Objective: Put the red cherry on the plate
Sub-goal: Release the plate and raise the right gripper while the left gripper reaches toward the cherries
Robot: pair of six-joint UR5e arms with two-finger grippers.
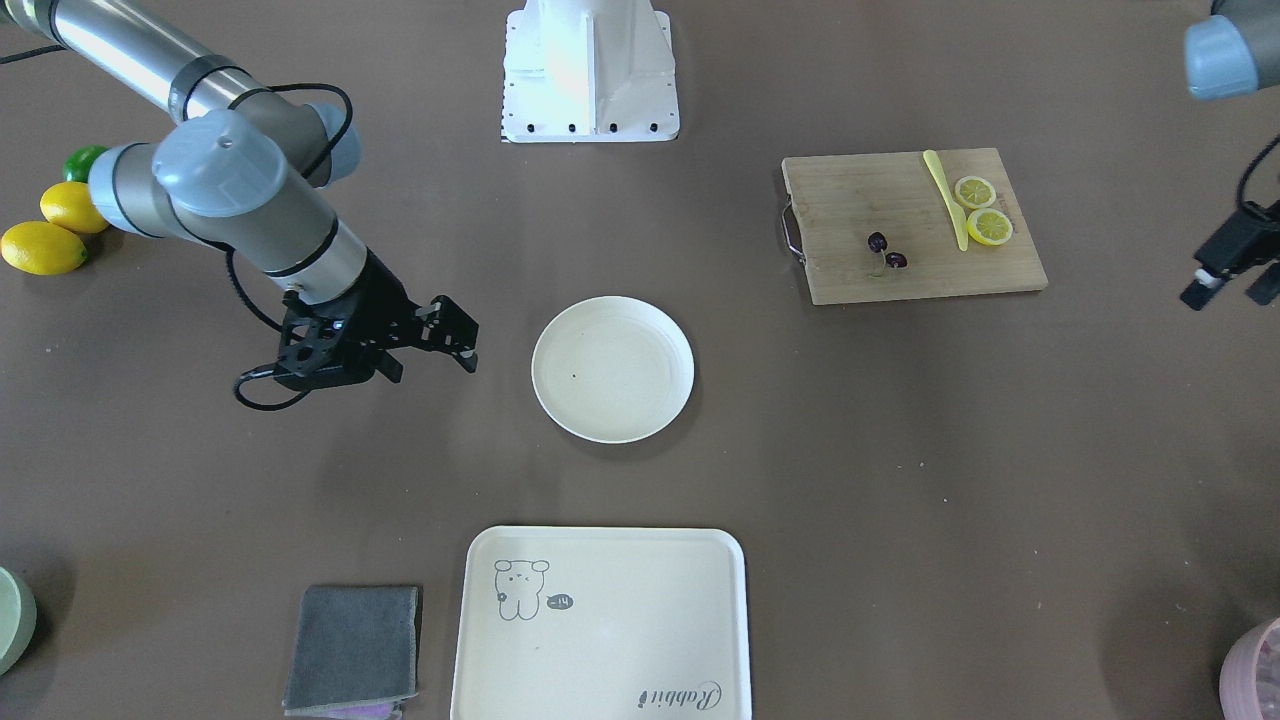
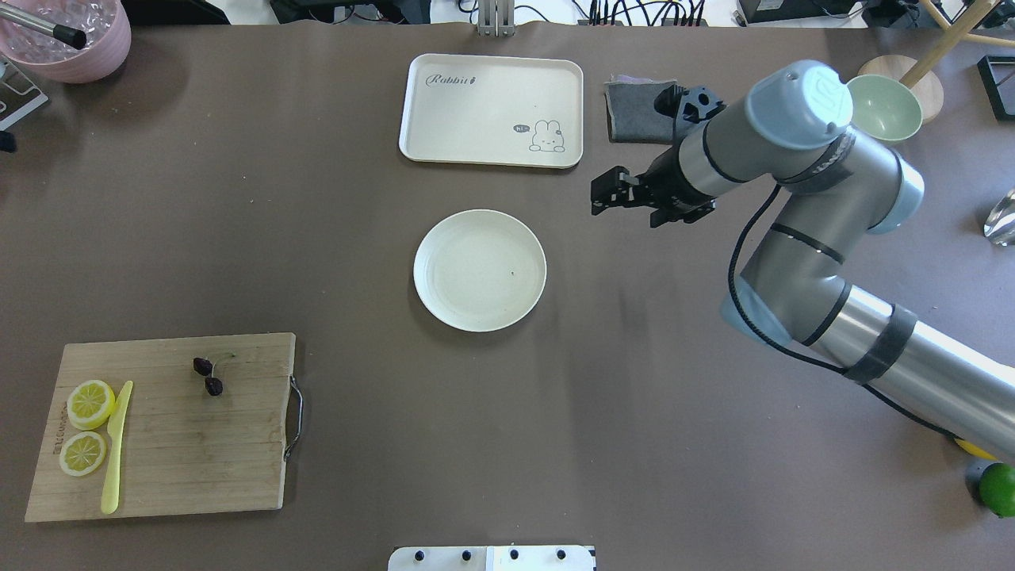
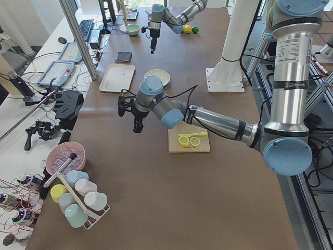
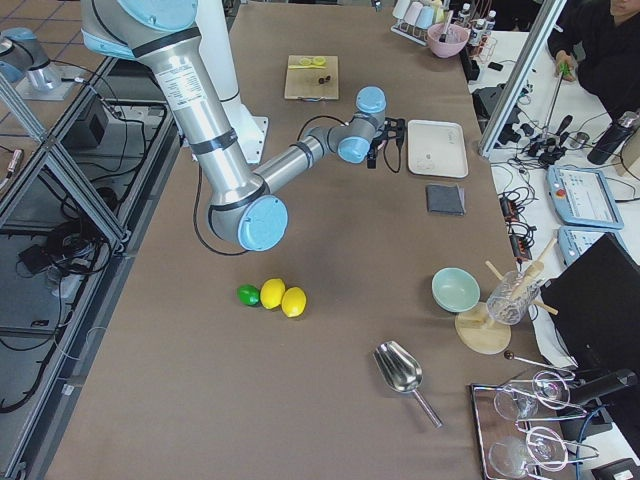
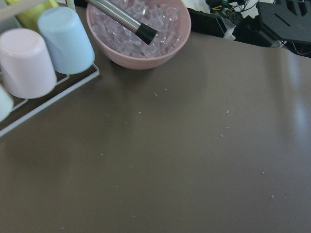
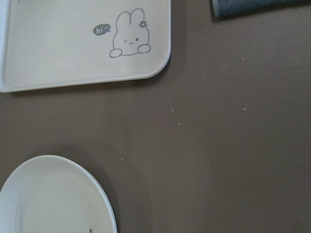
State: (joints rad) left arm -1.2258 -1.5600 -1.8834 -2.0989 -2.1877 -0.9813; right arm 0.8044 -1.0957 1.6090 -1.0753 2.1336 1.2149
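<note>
Fingers spread and holding nothing, the right gripper (image 1: 468, 342) hangs above the brown table (image 1: 900, 480) just beside the round cream plate (image 1: 612, 368), on the robot's right of it; its wrist camera looks down on the plate's rim and a corner of the cream tray (image 1: 620, 640) printed with a rabbit drawing; the left gripper (image 1: 1230, 290), half cut off by the edge of the front-facing view, likewise shows its fingers apart and empty, well apart from the plate, while its wrist camera faces tabletop near a pink bowl (image 5: 138, 34) of ice and upturned cups (image 5: 65, 39) on a wire rack (image 5: 48, 99); the red cherry (image 1: 886, 251), a dark pair joined by a thin stem, lies on the wooden cutting board (image 1: 850, 200) on the robot's left side of the table, touched by neither gripper and well apart from the plate; on the same board two lemon slices (image 1: 990, 227) lie just beside a yellow plastic knife (image 1: 946, 200), the cherry on the knife's other side; across the plate from the robot's base, the tray sits next to a folded grey cloth (image 1: 352, 648); two whole lemons (image 1: 43, 247) and a lime (image 1: 83, 162) rest together on the robot's right side of the table.
</note>
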